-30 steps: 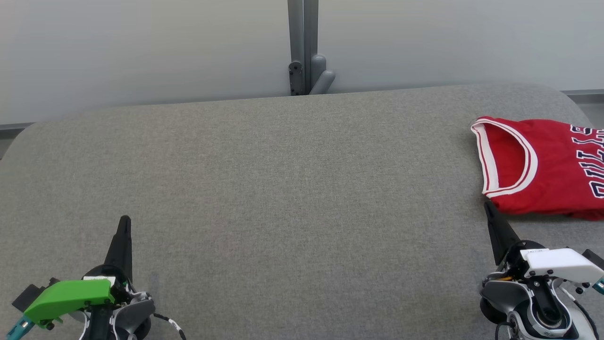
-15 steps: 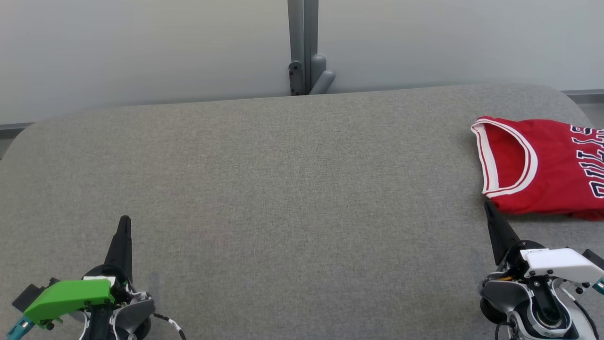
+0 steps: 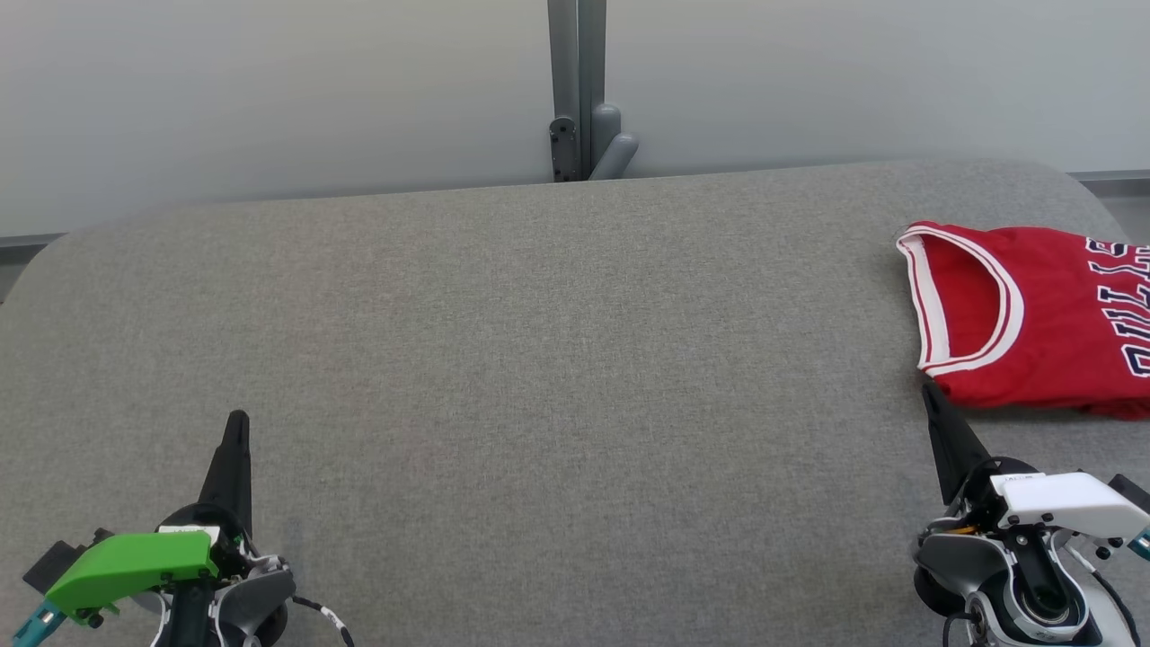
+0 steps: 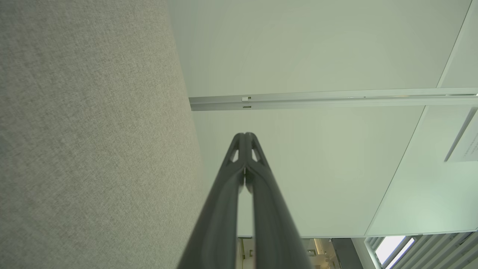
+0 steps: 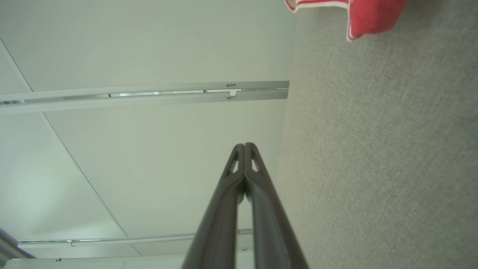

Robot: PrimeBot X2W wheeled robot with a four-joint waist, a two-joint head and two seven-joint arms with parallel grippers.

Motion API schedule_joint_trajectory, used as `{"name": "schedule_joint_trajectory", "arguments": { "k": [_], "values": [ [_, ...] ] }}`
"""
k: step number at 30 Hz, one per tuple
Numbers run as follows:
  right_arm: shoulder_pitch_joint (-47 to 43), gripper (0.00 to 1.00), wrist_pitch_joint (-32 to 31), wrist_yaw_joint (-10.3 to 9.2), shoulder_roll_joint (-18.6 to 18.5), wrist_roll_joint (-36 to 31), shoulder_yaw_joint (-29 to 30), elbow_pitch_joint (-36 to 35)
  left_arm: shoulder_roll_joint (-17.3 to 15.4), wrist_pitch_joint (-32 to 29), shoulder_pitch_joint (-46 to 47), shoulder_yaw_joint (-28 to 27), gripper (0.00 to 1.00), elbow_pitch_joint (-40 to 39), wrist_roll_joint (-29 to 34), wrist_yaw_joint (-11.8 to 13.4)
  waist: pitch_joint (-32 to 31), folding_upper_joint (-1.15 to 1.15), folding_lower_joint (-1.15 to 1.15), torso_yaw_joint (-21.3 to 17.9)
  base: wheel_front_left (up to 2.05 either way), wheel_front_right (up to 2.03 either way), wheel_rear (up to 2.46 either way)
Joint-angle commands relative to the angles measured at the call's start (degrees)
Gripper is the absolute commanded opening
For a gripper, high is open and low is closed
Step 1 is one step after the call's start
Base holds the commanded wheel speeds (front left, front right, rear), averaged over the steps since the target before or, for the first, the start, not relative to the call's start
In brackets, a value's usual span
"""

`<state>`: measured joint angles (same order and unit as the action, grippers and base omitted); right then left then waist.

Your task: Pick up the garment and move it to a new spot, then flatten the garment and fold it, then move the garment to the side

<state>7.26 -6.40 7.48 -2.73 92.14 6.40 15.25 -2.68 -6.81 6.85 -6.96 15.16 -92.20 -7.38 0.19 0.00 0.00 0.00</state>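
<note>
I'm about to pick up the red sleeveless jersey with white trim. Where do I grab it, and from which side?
Grip the red jersey at its near left corner, just below the white-trimmed opening, coming from the near side with the right gripper. That corner lies flat on the grey fabric table right beside the shut gripper, while the rest runs off the head view's right edge. Open the jaws first.

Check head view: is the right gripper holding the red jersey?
No, the right gripper has its fingers closed together on nothing, and the red jersey lies on the grey table beyond their tips.
</note>
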Motion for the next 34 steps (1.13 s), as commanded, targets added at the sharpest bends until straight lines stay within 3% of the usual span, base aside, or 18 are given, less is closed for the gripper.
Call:
{"name": "schedule_joint_trajectory", "arguments": {
  "k": [1,34],
  "values": [
    [0.27,0.00,-0.12,0.02,-0.28,0.33,-0.10,-0.21,-0.38,-0.12,0.90,0.00,0.00,-0.14,-0.11,-0.24,0.00,0.00,0.00,0.00,0.00,0.00,0.00],
    [0.27,0.00,-0.11,0.02,-0.28,0.34,-0.10,-0.20,-0.38,-0.12,0.90,0.01,0.00,-0.15,-0.11,-0.24,0.00,0.00,0.00,0.00,0.00,0.00,0.00]
  ]
}}
